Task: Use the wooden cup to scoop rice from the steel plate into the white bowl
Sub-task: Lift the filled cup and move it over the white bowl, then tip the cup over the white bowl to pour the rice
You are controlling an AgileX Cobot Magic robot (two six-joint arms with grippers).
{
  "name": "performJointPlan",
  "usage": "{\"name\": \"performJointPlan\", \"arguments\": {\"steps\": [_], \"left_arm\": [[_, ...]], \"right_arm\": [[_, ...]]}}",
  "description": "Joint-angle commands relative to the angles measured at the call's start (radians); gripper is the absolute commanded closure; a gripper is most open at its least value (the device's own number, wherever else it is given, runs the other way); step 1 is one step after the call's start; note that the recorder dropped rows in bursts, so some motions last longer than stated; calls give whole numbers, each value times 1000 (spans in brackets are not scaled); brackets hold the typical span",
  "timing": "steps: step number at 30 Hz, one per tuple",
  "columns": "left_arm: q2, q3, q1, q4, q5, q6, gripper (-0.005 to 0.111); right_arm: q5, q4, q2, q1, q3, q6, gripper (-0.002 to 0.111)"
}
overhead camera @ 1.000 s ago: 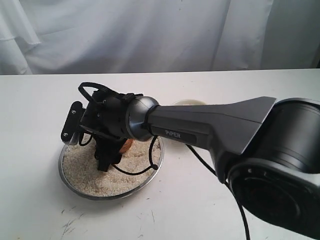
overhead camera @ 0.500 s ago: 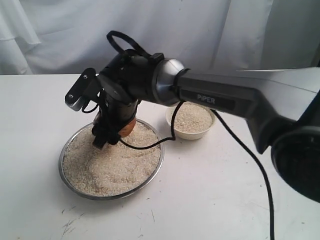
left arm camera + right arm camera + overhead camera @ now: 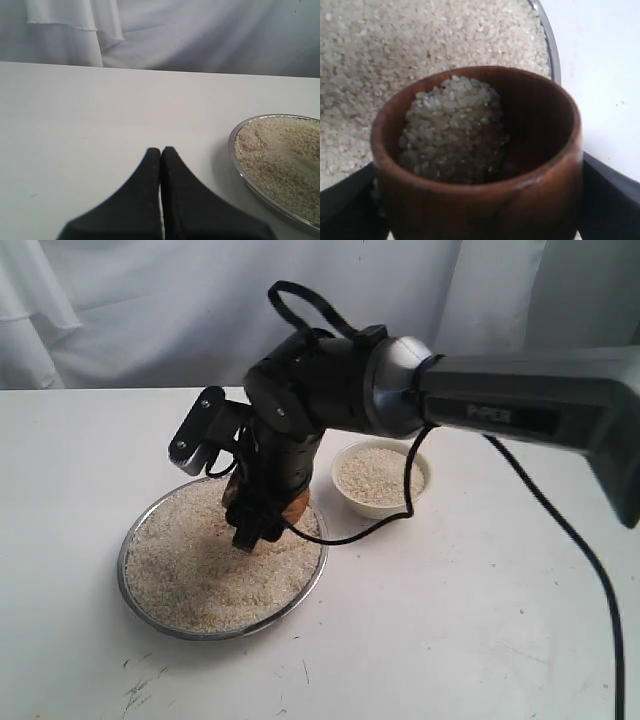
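The steel plate [image 3: 135,602] lies at front left, heaped with rice [image 3: 190,570]; it also shows as the steel plate [image 3: 239,172] and the steel plate [image 3: 551,47]. My right gripper [image 3: 262,512] hangs just above the plate's right part, shut on the wooden cup [image 3: 294,508]. In the right wrist view the wooden cup [image 3: 520,200] is tilted and holds a heap of rice [image 3: 452,132]. The white bowl [image 3: 385,502] stands right of the plate with rice [image 3: 380,473] in it. My left gripper [image 3: 161,150] is shut and holds nothing, over bare table beside the plate.
A black cable [image 3: 350,532] loops from the right arm [image 3: 520,410] down over the plate's right rim. White cloth [image 3: 150,310] hangs behind the white table [image 3: 450,640].
The right arm has risen and swung right, lifting the wooden cup out of the rice and toward the plate's right edge. The white bowl is now in full view.
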Motion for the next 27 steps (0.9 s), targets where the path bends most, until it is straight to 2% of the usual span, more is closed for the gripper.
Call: {"name": "performJointPlan", "arguments": {"steps": [1,10,24,27], "left_arm": [[-4,5,-3,0,-6,0,107],[-4,5,-3,0,-6,0,107],[-4,5,-3,0,-6,0,107],[-4,5,-3,0,-6,0,107]], "right_arm": [[-18,88,-73,-47,56,-93,108],[-25,108,-168,-139,114,-134,108],[-17,108,-194,-367,114,-184,108],[-17,84,-194,-389,114,-189,108]]}}
